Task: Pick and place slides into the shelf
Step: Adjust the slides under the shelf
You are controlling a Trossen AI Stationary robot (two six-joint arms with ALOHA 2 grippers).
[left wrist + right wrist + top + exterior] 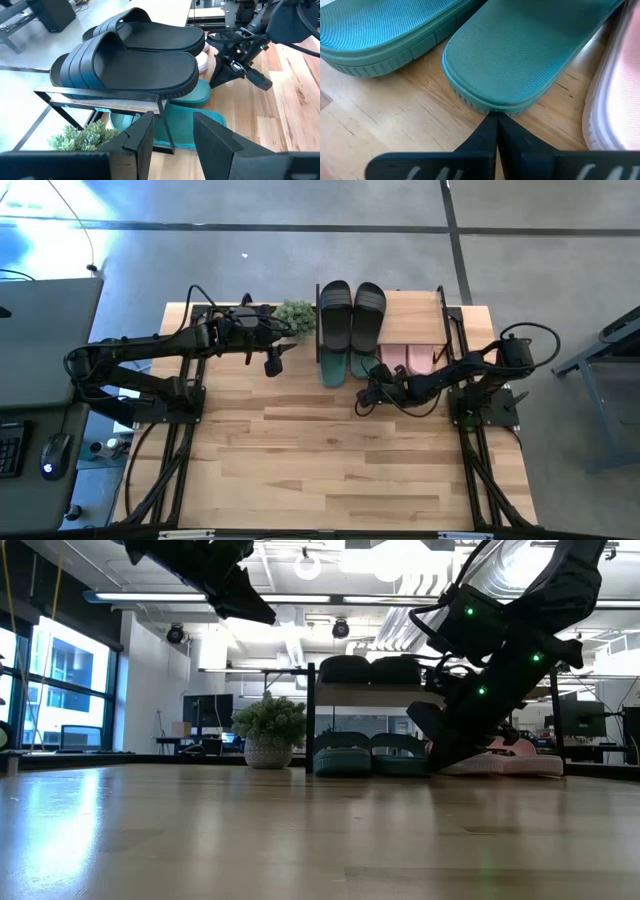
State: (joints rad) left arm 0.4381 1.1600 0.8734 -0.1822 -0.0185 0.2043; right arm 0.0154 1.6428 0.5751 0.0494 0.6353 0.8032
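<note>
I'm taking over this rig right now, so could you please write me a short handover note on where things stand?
Left hand: open, empty, raised beside the shelf near the plant.
Right hand: shut, empty, low on the table, its tip at the heel of a teal slide.
Black pair lies on the top board; teal pair and pink pair sit under it.
Done: all six slides are in the shelf.
Left: probably only nudging the teal slide.
</note>
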